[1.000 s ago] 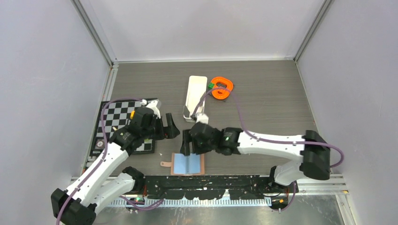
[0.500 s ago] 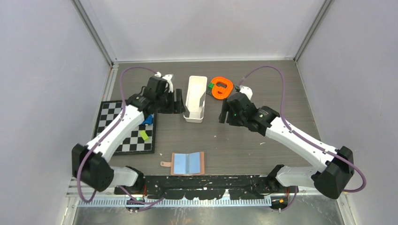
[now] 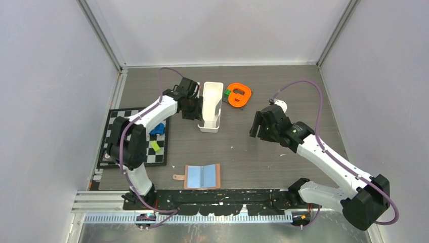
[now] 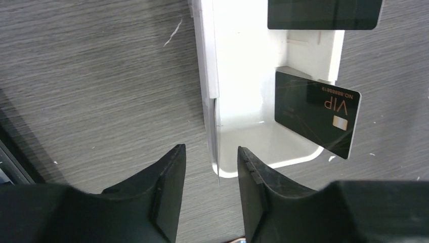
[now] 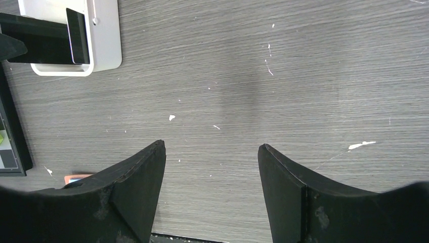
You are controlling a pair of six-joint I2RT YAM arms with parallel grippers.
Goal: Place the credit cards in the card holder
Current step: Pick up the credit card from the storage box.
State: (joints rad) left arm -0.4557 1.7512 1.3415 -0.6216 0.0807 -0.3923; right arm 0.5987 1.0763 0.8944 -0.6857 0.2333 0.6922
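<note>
We have none in yet: the card holder lies open at the surface's near edge, all three black cards in the white tray. Our left tool straddles its wall, half apart; our right tool gapes, empty.

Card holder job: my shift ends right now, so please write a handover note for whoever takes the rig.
Left gripper: jaws partly open, straddling the long white plastic tray's left wall, gripping nothing.
Right gripper: open, above bare grey table.
Black VIP credit card and two more black cards are in the tray.
Tan folding card holder lies open, blue lining up, empty, at the near edge.
Done: nothing. Left: all three cards into the holder.
</note>
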